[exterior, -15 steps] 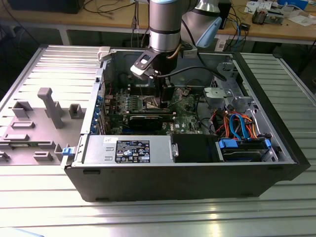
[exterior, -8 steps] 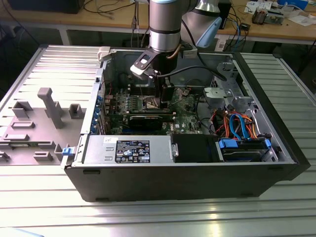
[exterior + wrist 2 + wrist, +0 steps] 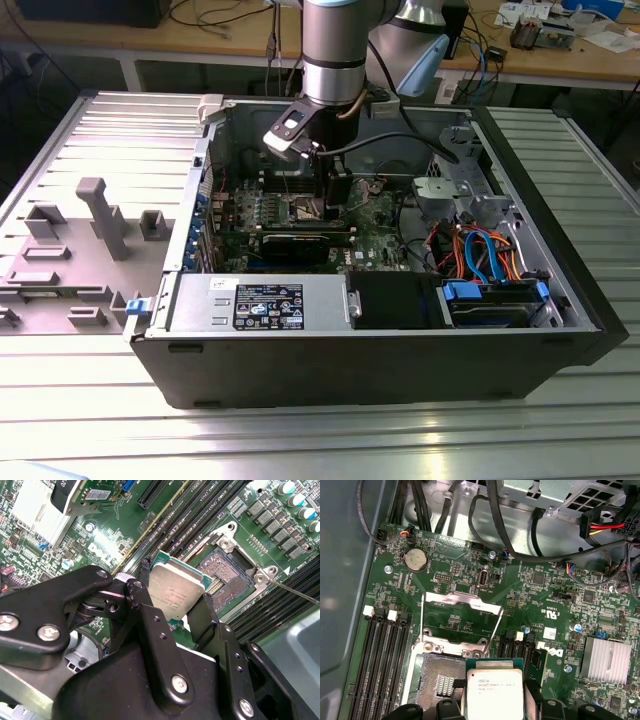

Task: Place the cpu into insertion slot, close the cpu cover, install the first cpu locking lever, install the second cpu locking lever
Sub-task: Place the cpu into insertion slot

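Observation:
My gripper (image 3: pixel 175 607) is shut on the cpu (image 3: pixel 175 592), a silver-topped square chip held by two opposite edges between the black fingers (image 3: pixel 146 597). In both wrist views the chip hangs level just above the board, offset to one side of the insertion slot (image 3: pixel 226 577) and overlapping its edge. The insertion slot (image 3: pixel 439 685) lies bare, its contact field showing. The cpu cover (image 3: pixel 462 600) stands swung up and open behind it, with thin wire levers (image 3: pixel 495 630) raised alongside. In the exterior view the gripper (image 3: pixel 330 197) reaches down into the open computer case over the green board.
Long black memory slots (image 3: pixel 382 670) flank the socket. A black graphics card (image 3: pixel 305 243) lies close in front of the arm, a silver heatsink (image 3: pixel 607 660) nearby. Cables (image 3: pixel 480 250), a power supply (image 3: pixel 260 300) and case walls (image 3: pixel 200 180) hem the space.

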You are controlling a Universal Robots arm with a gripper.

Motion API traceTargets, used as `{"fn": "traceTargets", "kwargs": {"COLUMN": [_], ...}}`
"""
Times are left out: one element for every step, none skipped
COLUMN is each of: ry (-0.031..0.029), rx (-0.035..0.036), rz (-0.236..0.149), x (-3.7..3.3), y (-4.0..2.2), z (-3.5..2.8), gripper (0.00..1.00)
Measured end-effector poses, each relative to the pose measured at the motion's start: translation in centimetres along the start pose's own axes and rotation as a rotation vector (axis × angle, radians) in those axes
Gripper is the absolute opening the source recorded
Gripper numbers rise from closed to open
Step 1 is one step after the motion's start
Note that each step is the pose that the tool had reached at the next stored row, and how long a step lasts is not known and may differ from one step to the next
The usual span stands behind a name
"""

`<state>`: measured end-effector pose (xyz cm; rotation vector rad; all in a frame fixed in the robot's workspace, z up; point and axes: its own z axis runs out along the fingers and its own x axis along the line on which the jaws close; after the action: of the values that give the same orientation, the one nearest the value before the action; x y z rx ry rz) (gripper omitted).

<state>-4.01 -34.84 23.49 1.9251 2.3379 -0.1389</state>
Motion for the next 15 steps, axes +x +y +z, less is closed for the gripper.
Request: {"fn": "traceTargets", "kwargs": {"ry": [-0.0012, -0.0021, -0.0028, -0.0033, -0.004, -0.0045, -0.0053, -0.0062, -0.0067, -0.0072, -0.0077, -0.0083, -0.0089, -0.0095, -0.0103], "rx": [0.0004, 0.0008, 0.0011, 0.0013, 0.0015, 0.0017, 0.002, 0.0024, 0.0026, 0.0028, 0.0031, 0.0032, 0.0035, 0.0037, 0.004], "rz": [0.001, 0.003, 0.004, 0.004, 0.005, 0.006, 0.007, 0.008, 0.009, 0.01, 0.011, 0.011, 0.012, 0.013, 0.014], "x": [0.0, 0.0, 0.0, 0.0, 0.0, 0.0, 0.0, 0.0, 0.0, 0.0, 0.0, 0.0, 0.0, 0.0, 0.0], "y": [0.0, 0.0, 0.0, 0.0, 0.0, 0.0, 0.0, 0.0, 0.0, 0.0, 0.0, 0.0, 0.0, 0.0, 0.0], "z": [0.0, 0.0, 0.0, 0.01, 0.01, 0.01, 0.01, 0.01, 0.01, 0.01, 0.01, 0.02, 0.02, 0.02, 0.02], "gripper": [0.55, 0.55, 0.55, 0.55, 0.55, 0.55, 0.55, 0.55, 0.55, 0.55, 0.55, 0.55, 0.55, 0.55, 0.55]}}
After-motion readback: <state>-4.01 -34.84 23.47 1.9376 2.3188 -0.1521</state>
